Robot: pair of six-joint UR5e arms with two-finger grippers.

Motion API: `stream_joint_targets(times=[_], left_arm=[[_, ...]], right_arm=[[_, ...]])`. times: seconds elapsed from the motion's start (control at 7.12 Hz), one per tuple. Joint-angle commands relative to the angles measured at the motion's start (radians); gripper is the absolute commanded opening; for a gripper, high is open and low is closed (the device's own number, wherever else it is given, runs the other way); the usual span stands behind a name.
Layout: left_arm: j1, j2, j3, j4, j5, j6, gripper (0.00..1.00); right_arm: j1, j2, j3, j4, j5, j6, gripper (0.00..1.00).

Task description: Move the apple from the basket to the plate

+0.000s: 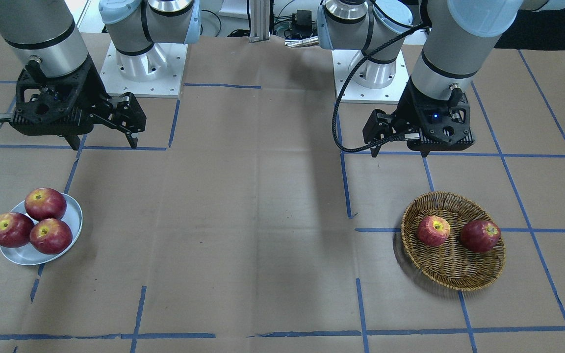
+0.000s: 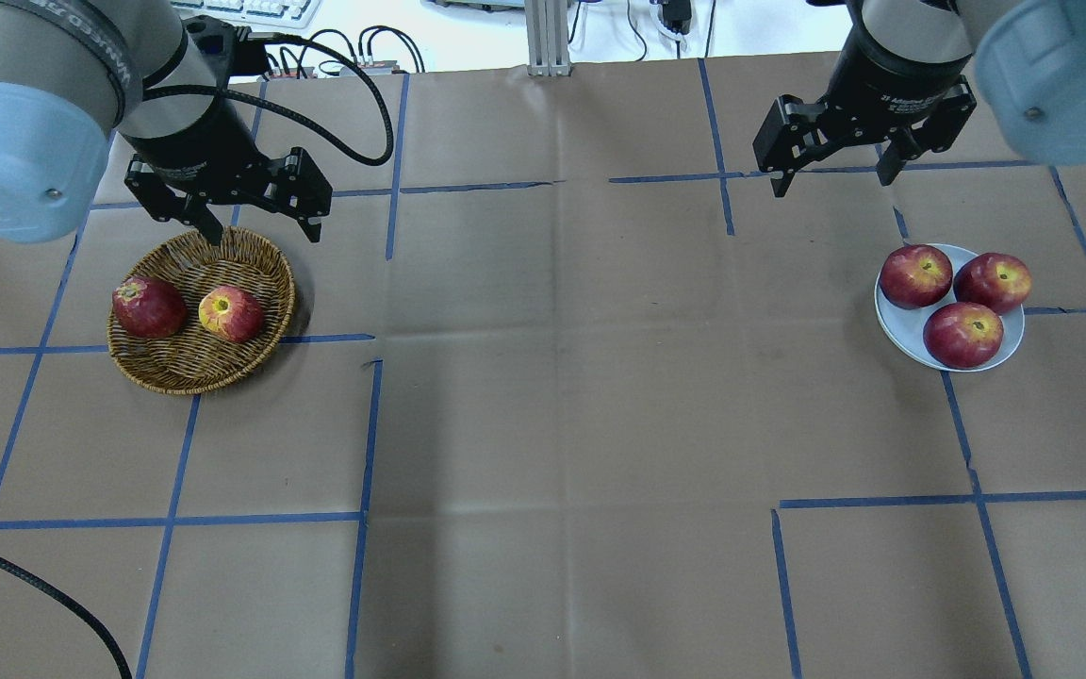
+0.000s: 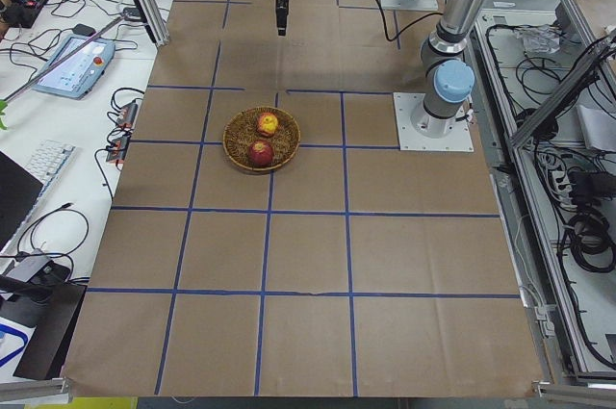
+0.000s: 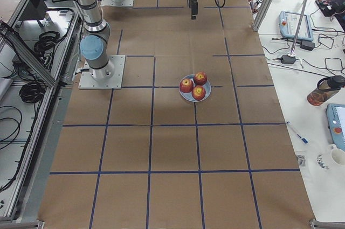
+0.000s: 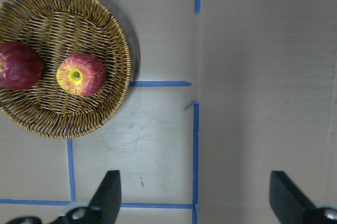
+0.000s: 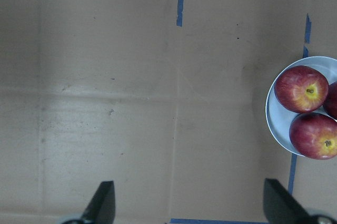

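Hovering the left gripper (image 2: pixel 265 231) over the basket's (image 2: pixel 194 377) 12 o'clock edge, fingers spread wide and holding nothing, I report. The right gripper (image 2: pixel 830 184) is spread and empty too, off at 11 o'clock from the plate (image 2: pixel 899 330).

And the apple? asks the spotter.

The apple (image 2: pixel 231 314) is in the basket, I answer, at about 3 o'clock, with a darker apple (image 2: pixel 148 306) at 9 o'clock, near it but apart. Two things worry me. If I drift toward 9 o'clock, I could pinch the wrong fruit. And the plate already carries three apples (image 2: pixel 962 335). From overhead, the only bare patch I see is near 8 o'clock, so a careless drop could knock one off or send mine rolling away.
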Motion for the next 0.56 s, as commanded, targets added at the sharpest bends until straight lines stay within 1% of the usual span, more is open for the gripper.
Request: stream_joint_targets(times=[0.0,0.14,0.28,0.42], left_arm=[[0.049,-0.051,0.001,0.001,0.018,0.081,0.99],[0.106,-0.084,-0.004,0.035,0.018,0.154,0.99],[0.137,-0.126,-0.006,0.111,0.024,0.178,0.99],[0.155,-0.162,-0.006,0.142,0.029,0.176,0.99]], right_arm=[[0.000,0.000,0.002,0.001,-0.001,-0.001,1.00],[0.000,0.000,0.004,0.003,-0.005,-0.001,1.00],[0.000,0.001,0.008,0.003,-0.005,-0.003,1.00],[0.001,0.004,0.008,0.003,-0.002,-0.003,1.00]])
